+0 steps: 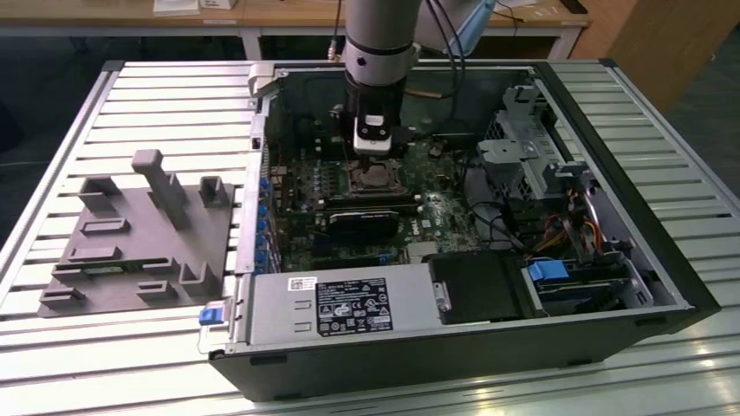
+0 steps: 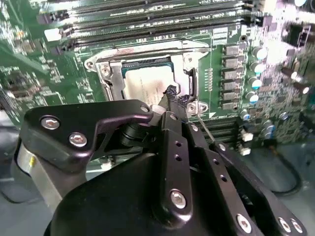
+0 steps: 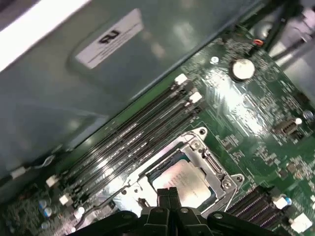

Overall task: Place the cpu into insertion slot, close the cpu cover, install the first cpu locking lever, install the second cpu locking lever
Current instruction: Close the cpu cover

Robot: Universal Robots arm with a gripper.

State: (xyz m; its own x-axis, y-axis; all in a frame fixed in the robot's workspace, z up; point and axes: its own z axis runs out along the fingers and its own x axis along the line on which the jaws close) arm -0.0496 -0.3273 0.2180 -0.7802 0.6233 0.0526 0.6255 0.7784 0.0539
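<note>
Slatted metal table (image 1: pixel 173 95) holds an open computer case (image 1: pixel 486 351), with the arm (image 1: pixel 382 35) reaching down inside. Its fingers (image 3: pixel 163 197) are pressed together, tips at the edge of the cpu (image 3: pixel 186 181), which sits in the insertion slot (image 3: pixel 162 168) with the cpu cover (image 3: pixel 210 158) lying flat around it.

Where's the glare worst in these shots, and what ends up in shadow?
Exterior view: glare whitens the slatted table along its near edge, while the computer case interior sits dim. First wrist view: light streaks across the case wall. Second wrist view: the cpu gleams pale; the gripper is a dark mass.
</note>
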